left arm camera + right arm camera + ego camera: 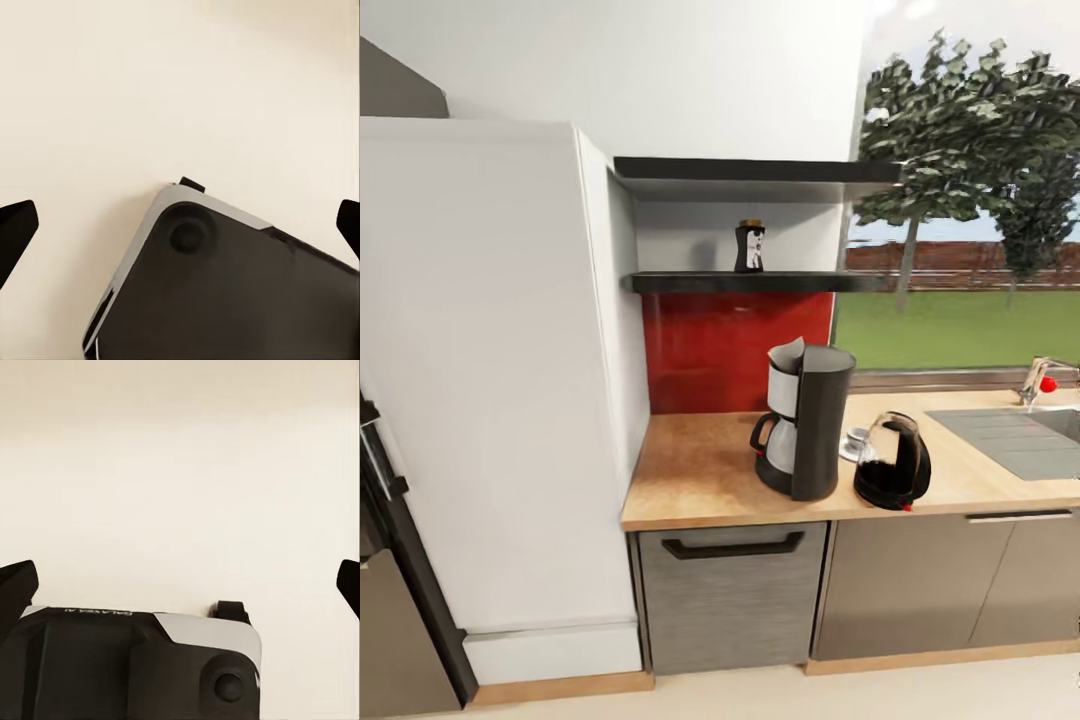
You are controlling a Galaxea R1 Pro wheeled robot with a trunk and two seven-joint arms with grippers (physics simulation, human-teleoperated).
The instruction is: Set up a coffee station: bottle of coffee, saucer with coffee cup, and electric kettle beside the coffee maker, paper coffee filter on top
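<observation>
The black coffee maker stands on the wooden countertop, with a white paper filter sticking up at its top. A dark electric kettle sits just right of it, near the front edge. Behind them a white cup on a saucer is partly hidden. The dark bottle of coffee stands upright on the lower black shelf. My left gripper is open over pale floor and the robot's base. My right gripper is open too, with nothing between its fingers.
A tall white cabinet fills the left, with a dark appliance at the far left edge. A sink with a faucet lies at the right under a window. A drawer sits below the counter.
</observation>
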